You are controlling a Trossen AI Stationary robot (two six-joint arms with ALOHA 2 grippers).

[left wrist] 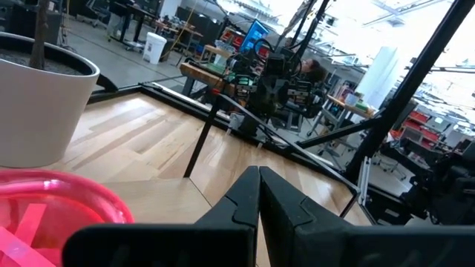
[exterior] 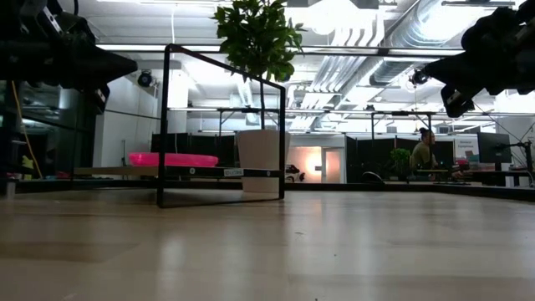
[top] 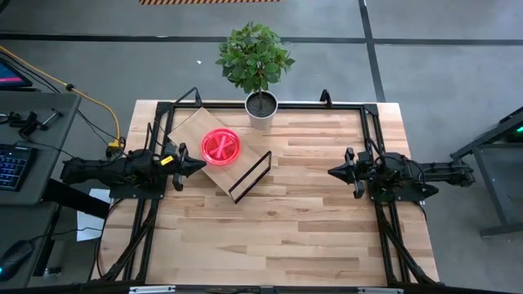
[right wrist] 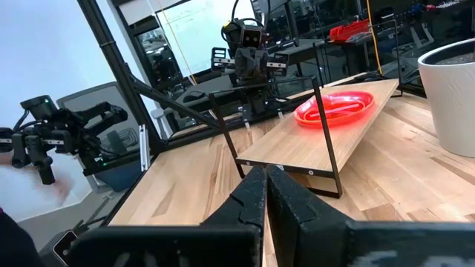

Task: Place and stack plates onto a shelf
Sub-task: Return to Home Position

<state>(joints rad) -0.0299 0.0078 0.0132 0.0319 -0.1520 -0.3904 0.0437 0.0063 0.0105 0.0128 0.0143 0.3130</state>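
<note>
The pink-red plates (top: pixel 221 146) sit as a stack on the light plywood shelf (top: pixel 214 167), which stands on its black wire legs (top: pixel 250 176) near the table's far left. The stack also shows in the low view (exterior: pixel 173 159), in the left wrist view (left wrist: pixel 52 211) and in the right wrist view (right wrist: pixel 334 108). My left gripper (top: pixel 199 166) hovers shut just left of the shelf, above the table. My right gripper (top: pixel 333 172) hangs shut over the table's right part, well away from the shelf. Neither touches anything.
A potted plant in a white pot (top: pixel 261 109) stands at the table's far edge, just right of the shelf. Black frame rails (top: pixel 376 139) run along the table's sides. The bare wooden tabletop (top: pixel 286 229) stretches from the middle toward the near edge.
</note>
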